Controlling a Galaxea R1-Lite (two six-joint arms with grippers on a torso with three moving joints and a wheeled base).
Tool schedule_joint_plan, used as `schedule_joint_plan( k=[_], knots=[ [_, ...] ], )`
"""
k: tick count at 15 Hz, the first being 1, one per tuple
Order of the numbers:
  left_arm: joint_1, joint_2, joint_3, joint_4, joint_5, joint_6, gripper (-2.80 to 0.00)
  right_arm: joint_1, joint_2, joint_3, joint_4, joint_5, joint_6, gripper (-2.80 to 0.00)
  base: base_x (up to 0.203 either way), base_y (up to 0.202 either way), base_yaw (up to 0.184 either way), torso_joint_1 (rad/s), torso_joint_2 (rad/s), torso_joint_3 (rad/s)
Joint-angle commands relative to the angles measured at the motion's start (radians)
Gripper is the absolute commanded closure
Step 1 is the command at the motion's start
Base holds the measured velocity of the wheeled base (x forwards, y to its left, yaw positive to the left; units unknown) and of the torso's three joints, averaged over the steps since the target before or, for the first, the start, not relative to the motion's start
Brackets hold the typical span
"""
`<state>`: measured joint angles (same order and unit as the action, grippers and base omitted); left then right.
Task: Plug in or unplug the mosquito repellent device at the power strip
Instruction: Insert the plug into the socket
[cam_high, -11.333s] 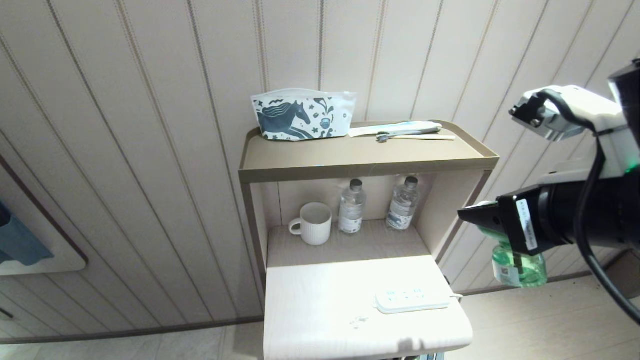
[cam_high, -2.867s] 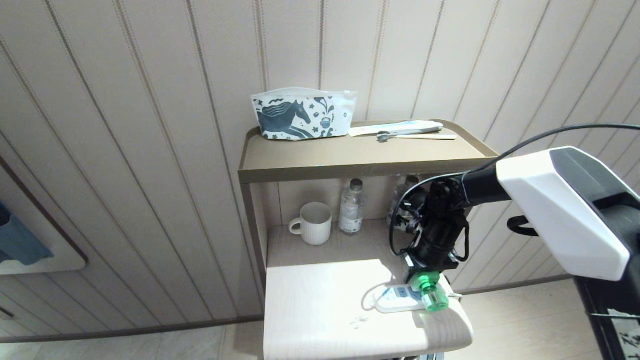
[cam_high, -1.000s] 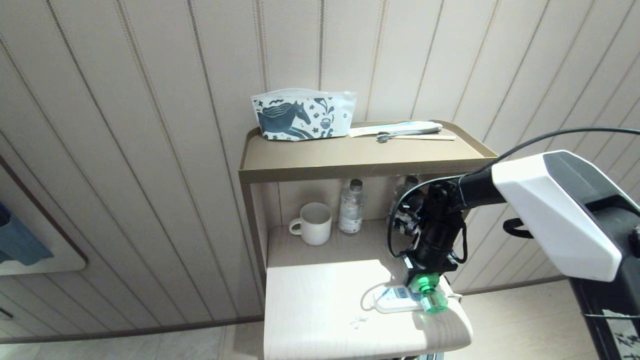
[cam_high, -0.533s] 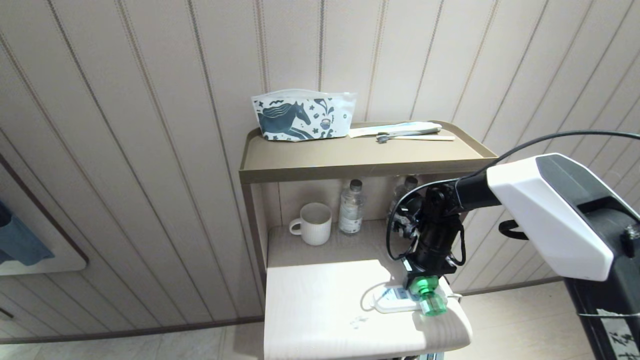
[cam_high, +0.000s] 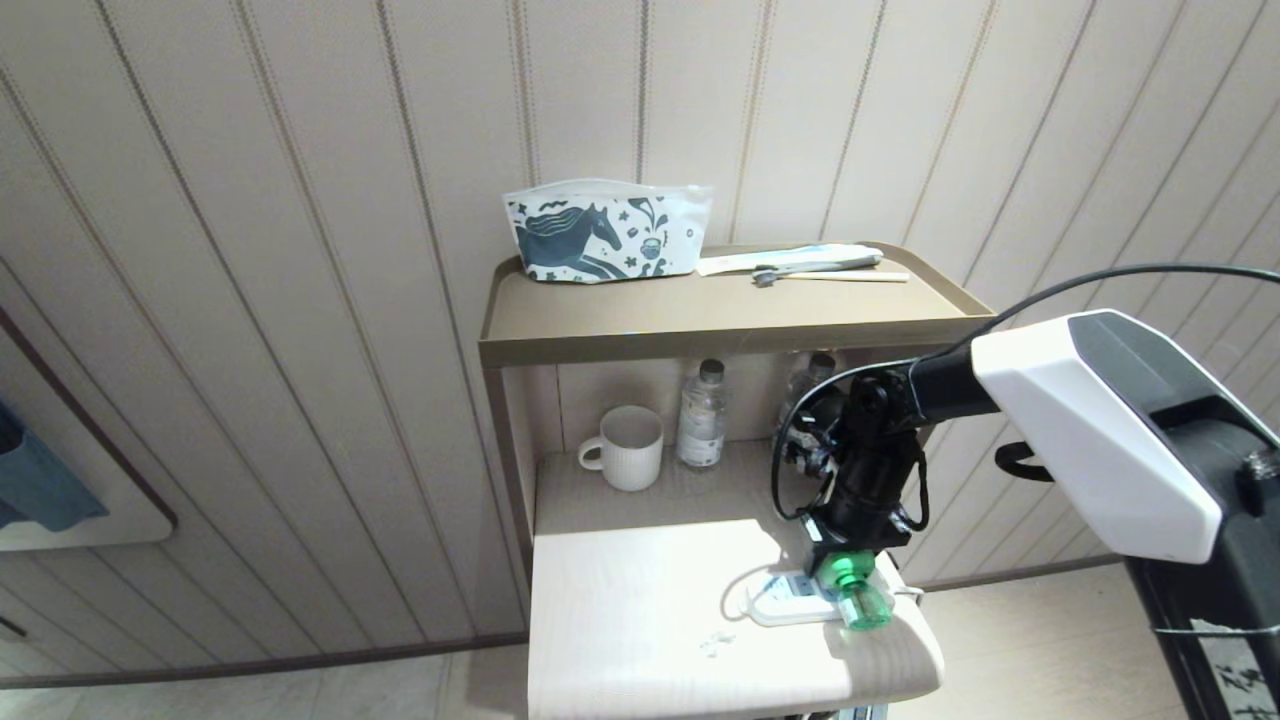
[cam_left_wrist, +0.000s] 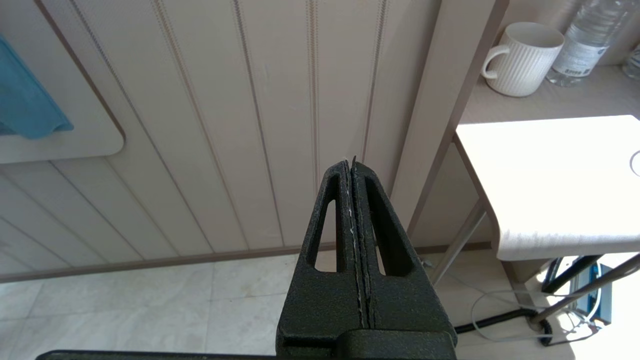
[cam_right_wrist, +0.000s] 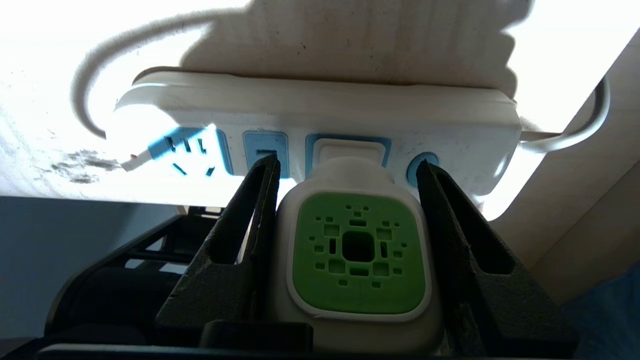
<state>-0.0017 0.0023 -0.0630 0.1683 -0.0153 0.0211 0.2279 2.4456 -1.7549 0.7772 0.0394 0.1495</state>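
Right wrist view, right tool (cam_right_wrist: 345, 172) pinching mosquito repellent device (cam_right_wrist: 357, 250), pointing down onto power strip (cam_right_wrist: 320, 117).

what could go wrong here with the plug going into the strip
1. The power strip lies loose near the table's right edge; a sideways push could slide it instead of seating the repellent.
2. The right tool grips the repellent only by its sides, so it could tilt in the grip and bend its prongs.
3. The green bottle overhangs toward the edge; letting go early might let it tip the strip.
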Motion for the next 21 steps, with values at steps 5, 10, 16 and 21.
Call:
schedule_joint_plan(
  k=[5,10,16,21],
  knots=[
    [0.0,0.001,0.0,0.002,0.0,0.0,0.0,-0.001,0.019,0.002,0.004,0.001,0.001,0.0,0.0,0.0,0.0,0.0,0.0,0.0],
    [0.0,0.001,0.0,0.002,0.0,0.0,0.0,-0.001,0.004,0.006,0.004,-0.001,0.001,0.0,0.0,0.0,0.0,0.0,0.0,0.0],
    [0.0,0.001,0.0,0.001,0.0,0.0,0.0,-0.002,-0.008,-0.004,0.004,-0.006,0.001,0.0,0.0,0.0,0.0,0.0,0.0,0.0],
    [0.0,0.001,0.0,0.0,0.0,0.0,0.0,-0.005,-0.01,-0.005,0.004,-0.006,0.001,-2.8,0.0,0.0,0.0,0.0,0.0,0.0]
  ],
)
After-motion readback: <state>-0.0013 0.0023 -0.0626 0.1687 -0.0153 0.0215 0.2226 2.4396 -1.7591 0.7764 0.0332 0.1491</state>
